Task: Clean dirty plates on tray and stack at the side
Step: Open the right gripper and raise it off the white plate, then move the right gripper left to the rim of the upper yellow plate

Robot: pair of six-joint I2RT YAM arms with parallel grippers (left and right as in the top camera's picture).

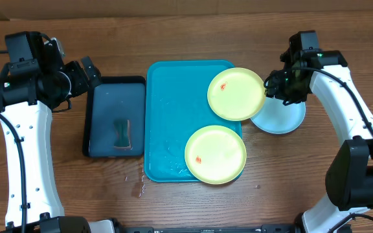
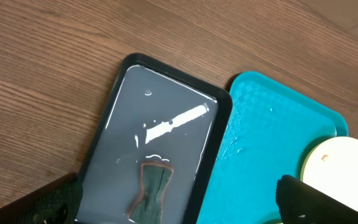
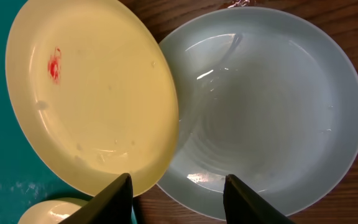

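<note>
The turquoise tray [image 1: 167,123] lies mid-table. One yellow-green plate [image 1: 215,154] with a red smear rests on its front right part. A second smeared yellow-green plate [image 1: 236,94] [image 3: 86,93] hangs over the tray's right rim and overlaps the left edge of the light blue plate [image 1: 283,118] [image 3: 266,106], which sits wet on the table to the right of the tray. My right gripper [image 1: 282,85] [image 3: 179,202] hovers open over where those two plates meet, with nothing between its fingers. My left gripper [image 1: 86,72] [image 2: 176,208] is wide open above the navy tray.
A dark navy tray [image 1: 114,116] [image 2: 160,124] left of the turquoise one holds water and a green sponge [image 1: 122,133] [image 2: 151,190]. Water drops [image 1: 138,184] lie on the wood by the turquoise tray's front left corner.
</note>
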